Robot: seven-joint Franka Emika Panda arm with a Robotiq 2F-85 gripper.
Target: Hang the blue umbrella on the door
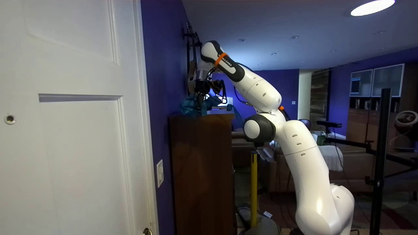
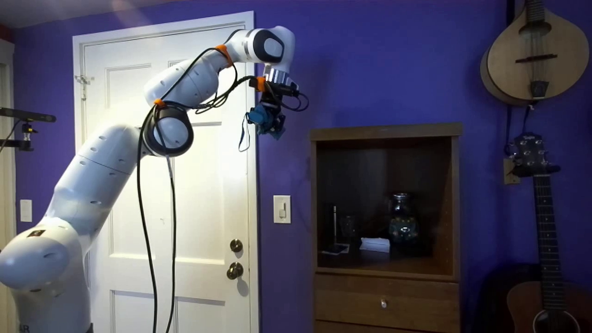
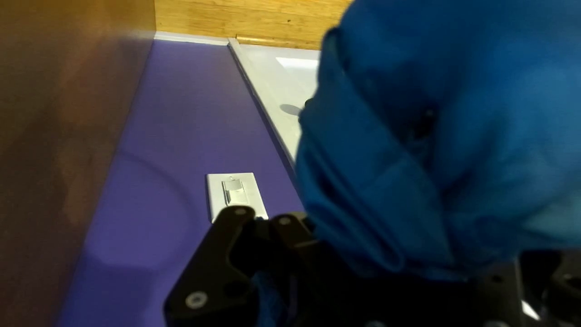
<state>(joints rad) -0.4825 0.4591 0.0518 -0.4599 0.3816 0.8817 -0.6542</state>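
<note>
- While your arm reaches up high, your gripper is clamped on the blue umbrella.
- You have it in midair (a strap dangles below).
- In an exterior view, it overlaps the frame edge of the white door, higher than the light switch.

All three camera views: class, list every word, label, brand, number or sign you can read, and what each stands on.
"EMIKA", on the robot arm's dark cover; letters before it are unclear by the orange band.
"AR", on the arm's lower housing, at the picture's bottom edge.
Guitar headstock: small script, too blurred to read.
White tag, dark label: too small to read.
Wrist view: none.
</note>
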